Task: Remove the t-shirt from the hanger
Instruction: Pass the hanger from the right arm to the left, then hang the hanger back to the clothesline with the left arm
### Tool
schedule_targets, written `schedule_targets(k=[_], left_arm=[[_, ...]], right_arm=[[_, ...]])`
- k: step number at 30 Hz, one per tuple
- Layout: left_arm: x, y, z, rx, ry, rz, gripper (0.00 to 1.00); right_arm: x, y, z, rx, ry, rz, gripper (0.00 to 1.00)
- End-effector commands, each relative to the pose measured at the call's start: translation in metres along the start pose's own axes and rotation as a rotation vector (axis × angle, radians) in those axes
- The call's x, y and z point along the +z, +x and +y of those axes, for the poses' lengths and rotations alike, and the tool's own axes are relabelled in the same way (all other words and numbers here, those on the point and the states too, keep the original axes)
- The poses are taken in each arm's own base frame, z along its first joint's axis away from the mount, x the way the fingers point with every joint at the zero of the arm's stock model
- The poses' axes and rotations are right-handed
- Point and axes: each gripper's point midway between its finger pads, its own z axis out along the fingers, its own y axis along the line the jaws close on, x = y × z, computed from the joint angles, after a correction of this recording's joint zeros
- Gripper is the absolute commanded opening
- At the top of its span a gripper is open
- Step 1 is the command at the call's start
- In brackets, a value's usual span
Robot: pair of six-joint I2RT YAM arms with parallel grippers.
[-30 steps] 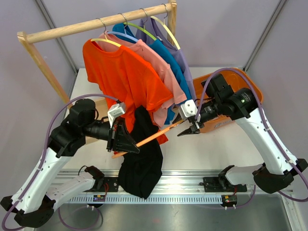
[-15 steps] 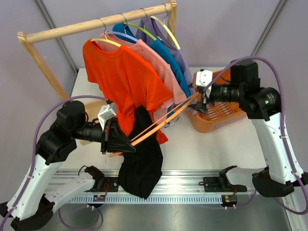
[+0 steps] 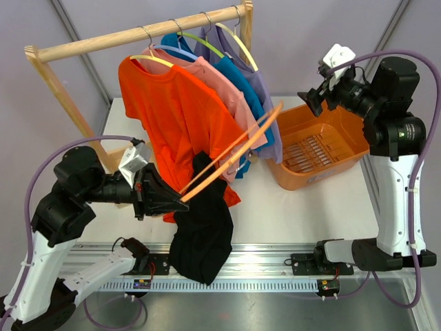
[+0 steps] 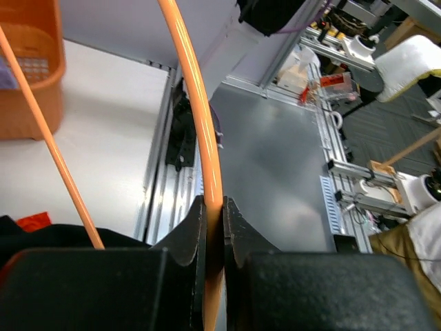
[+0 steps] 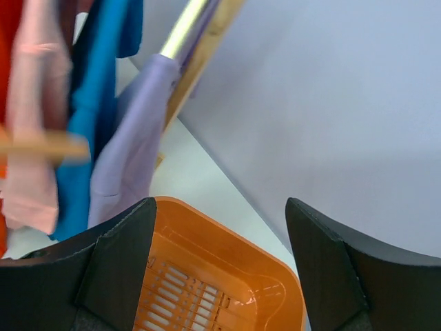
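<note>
Left gripper (image 3: pixel 176 200) clamped on orange hanger (image 3: pixel 231 155); long axis runs far-right toward basket (image 3: pixel 358 148). Black t-shirt (image 3: pixel 203 234) lies on table, below the hanger. Right gripper (image 3: pixel 318 100) spread apart, far right, well apart.

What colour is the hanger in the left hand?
The hanger is orange, clearest in the left wrist view.

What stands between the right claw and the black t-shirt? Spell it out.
In the top view, the orange hanger, clamped in the left claw, juts across the line from the open right claw to the black t-shirt, and the hems of the hanging shirts cross it too.
</note>
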Motion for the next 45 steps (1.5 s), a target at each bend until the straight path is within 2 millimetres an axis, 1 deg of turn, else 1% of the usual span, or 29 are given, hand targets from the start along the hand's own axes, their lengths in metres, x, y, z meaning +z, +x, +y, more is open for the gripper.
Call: schedule_targets(k=[1, 3, 4, 6, 8, 9, 12, 15, 16, 17, 18, 19, 20, 21, 22, 23, 24, 26, 28, 29, 30, 33, 34, 36, 37, 39, 40, 41, 45], left_arm=[[-0.015, -0.061, -0.015, 0.193, -0.083, -0.211, 0.00], [-0.021, -0.071, -0.015, 0.207, -0.134, -0.251, 0.00], [-0.026, -0.079, -0.016, 0.220, -0.165, -0.288, 0.00], [-0.031, -0.085, -0.012, 0.213, -0.212, -0.322, 0.00], [-0.036, -0.088, -0.011, 0.207, -0.248, -0.343, 0.00], [-0.039, -0.089, -0.001, 0.175, -0.304, -0.347, 0.00], [-0.050, -0.093, 0.003, 0.141, -0.385, -0.382, 0.00], [-0.063, -0.095, 0.009, 0.054, -0.466, -0.470, 0.00], [-0.066, -0.094, 0.010, 0.038, -0.481, -0.488, 0.00], [-0.074, -0.089, 0.007, 0.030, -0.498, -0.510, 0.00], [-0.081, -0.089, 0.011, 0.005, -0.544, -0.546, 0.00], [-0.087, -0.087, 0.011, -0.002, -0.564, -0.566, 0.00], [-0.096, -0.084, 0.008, -0.005, -0.589, -0.591, 0.00], [-0.103, -0.078, 0.015, -0.036, -0.640, -0.605, 0.00], [-0.107, -0.075, 0.017, -0.043, -0.662, -0.616, 0.00], [-0.111, -0.068, 0.022, -0.070, -0.701, -0.613, 0.00], [-0.120, -0.066, 0.028, -0.089, -0.753, -0.633, 0.00], [-0.124, -0.056, 0.038, -0.127, -0.813, -0.616, 0.00], [-0.133, -0.051, 0.056, -0.162, -0.910, -0.627, 0.00], [-0.134, -0.050, 0.061, -0.174, -0.933, -0.631, 0.00], [-0.136, -0.051, 0.071, -0.193, -0.974, -0.640, 0.00], [-0.137, -0.057, 0.086, -0.210, -1.025, -0.666, 0.00], [-0.139, -0.059, 0.094, -0.220, -1.062, -0.674, 0.00], [-0.140, -0.068, 0.099, -0.207, -1.077, -0.701, 0.00], [-0.139, -0.072, 0.105, -0.200, -1.094, -0.699, 0.00], [-0.138, -0.084, 0.107, -0.184, -1.093, -0.717, 0.00], [-0.135, -0.088, 0.109, -0.172, -1.089, -0.708, 0.00], [-0.130, -0.093, 0.115, -0.174, -1.093, -0.701, 0.00], [-0.129, -0.115, 0.117, -0.148, -1.087, -0.747, 0.00]], right_arm=[[0.003, -0.005, -0.024, 0.089, 0.067, -0.039, 0.83], [0.006, 0.004, -0.025, 0.131, 0.066, -0.031, 0.83], [0.009, 0.008, -0.022, 0.154, 0.054, -0.030, 0.83], [0.011, 0.014, -0.022, 0.176, 0.051, -0.026, 0.83], [0.012, 0.019, -0.020, 0.196, 0.044, -0.023, 0.83], [0.014, 0.020, -0.019, 0.207, 0.038, -0.024, 0.83], [0.018, 0.029, -0.015, 0.230, 0.021, -0.012, 0.83], [0.023, 0.045, -0.008, 0.269, 0.005, 0.014, 0.83], [0.023, 0.047, -0.007, 0.273, 0.003, 0.015, 0.83], [0.023, 0.050, -0.006, 0.281, 0.003, 0.019, 0.83], [0.024, 0.053, -0.005, 0.283, 0.003, 0.022, 0.83], [0.025, 0.059, -0.001, 0.296, -0.008, 0.031, 0.83], [0.026, 0.059, 0.000, 0.299, -0.008, 0.028, 0.83], [0.028, 0.064, 0.002, 0.306, -0.013, 0.036, 0.83], [0.028, 0.066, 0.002, 0.312, -0.015, 0.038, 0.83], [0.030, 0.067, 0.003, 0.317, -0.018, 0.037, 0.83], [0.031, 0.069, 0.004, 0.323, -0.021, 0.040, 0.83], [0.034, 0.073, 0.006, 0.337, -0.033, 0.041, 0.83], [0.037, 0.077, 0.009, 0.351, -0.046, 0.045, 0.83], [0.037, 0.077, 0.009, 0.360, -0.048, 0.044, 0.83], [0.038, 0.077, 0.009, 0.364, -0.051, 0.042, 0.83], [0.039, 0.079, 0.012, 0.373, -0.062, 0.040, 0.83], [0.039, 0.079, 0.013, 0.374, -0.063, 0.041, 0.84], [0.038, 0.080, 0.014, 0.373, -0.062, 0.042, 0.84], [0.037, 0.080, 0.015, 0.373, -0.061, 0.043, 0.83], [0.036, 0.080, 0.016, 0.375, -0.062, 0.042, 0.83], [0.036, 0.081, 0.018, 0.379, -0.068, 0.044, 0.84], [0.036, 0.081, 0.018, 0.380, -0.069, 0.042, 0.84], [0.036, 0.080, 0.019, 0.385, -0.070, 0.037, 0.84]])
